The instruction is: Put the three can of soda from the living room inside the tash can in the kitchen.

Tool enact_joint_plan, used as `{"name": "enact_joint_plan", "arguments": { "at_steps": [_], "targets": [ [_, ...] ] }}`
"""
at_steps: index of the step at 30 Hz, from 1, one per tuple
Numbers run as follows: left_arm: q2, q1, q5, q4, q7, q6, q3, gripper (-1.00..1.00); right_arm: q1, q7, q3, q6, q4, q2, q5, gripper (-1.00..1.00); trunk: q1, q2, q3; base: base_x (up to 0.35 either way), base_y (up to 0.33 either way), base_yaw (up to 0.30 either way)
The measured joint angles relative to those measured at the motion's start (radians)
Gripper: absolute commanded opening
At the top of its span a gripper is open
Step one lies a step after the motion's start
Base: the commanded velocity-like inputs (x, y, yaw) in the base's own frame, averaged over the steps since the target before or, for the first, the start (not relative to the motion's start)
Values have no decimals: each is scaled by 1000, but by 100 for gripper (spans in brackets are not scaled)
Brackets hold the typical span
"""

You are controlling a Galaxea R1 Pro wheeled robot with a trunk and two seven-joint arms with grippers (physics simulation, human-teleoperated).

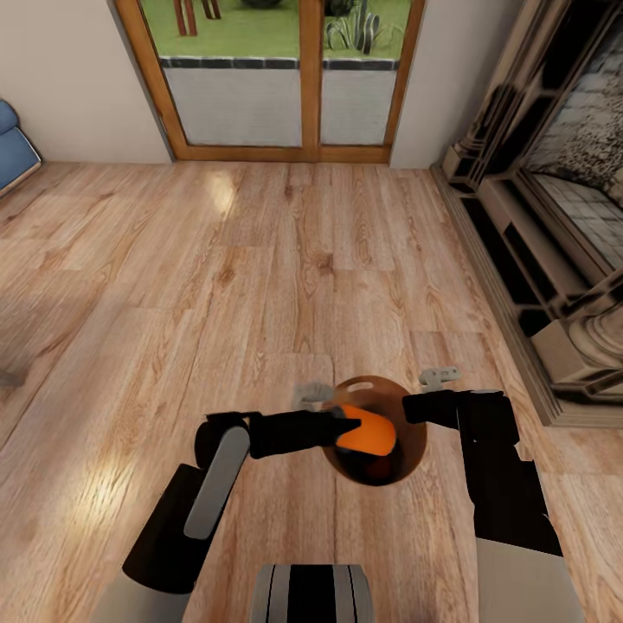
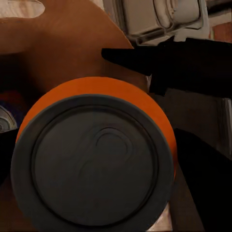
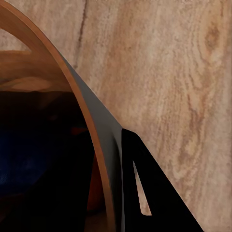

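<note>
While the tash can point(image 1: 414, 450) was gripped at its rim by the right gripper point(image 1: 414, 405), an orange can of soda point(image 1: 367, 431) was held clamped in the left gripper point(image 1: 346, 427) directly above the bin's opening. Dropping was judged the step in hand; a release was called for next.

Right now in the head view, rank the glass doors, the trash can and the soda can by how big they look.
1. Wood-framed glass doors, largest, despite being farthest.
2. Trash can, held by the right claw.
3. Orange soda can, smallest, in the left claw over the bin.
</note>
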Motion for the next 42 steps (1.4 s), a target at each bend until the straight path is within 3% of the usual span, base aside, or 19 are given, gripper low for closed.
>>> {"name": "enact_joint_plan", "arguments": {
  "at_steps": [8, 11, 17, 29, 42],
  "targets": [
    [-8, 0, -30, -1, 103, 0, -16, -100, 0, 0, 0, 0, 0, 0, 0, -100, 0, 0, 0, 0, 0, 0],
    [-16, 0, -35, -3, 197, 0, -90, -100, 0, 0, 1, 0, 0, 0, 0, -100, 0, 0, 0, 0, 0, 0],
    [-16, -3, -40, -3, 236, 0, -125, -100, 0, 1, 2, 0, 0, 0, -2, -100, 0, 0, 0, 0, 0, 0],
    [-16, -5, -42, -3, 315, -8, -136, -100, 0, 1, 3, 0, 0, 0, -2, -100, 0, 0, 0, 0, 0, 0],
    [-16, -23, -31, -2, 330, -11, -136, -100, 0, 2, 3, 0, 0, 0, -2, -100, 0, 0, 0, 0, 0, 0]
  ]
}}
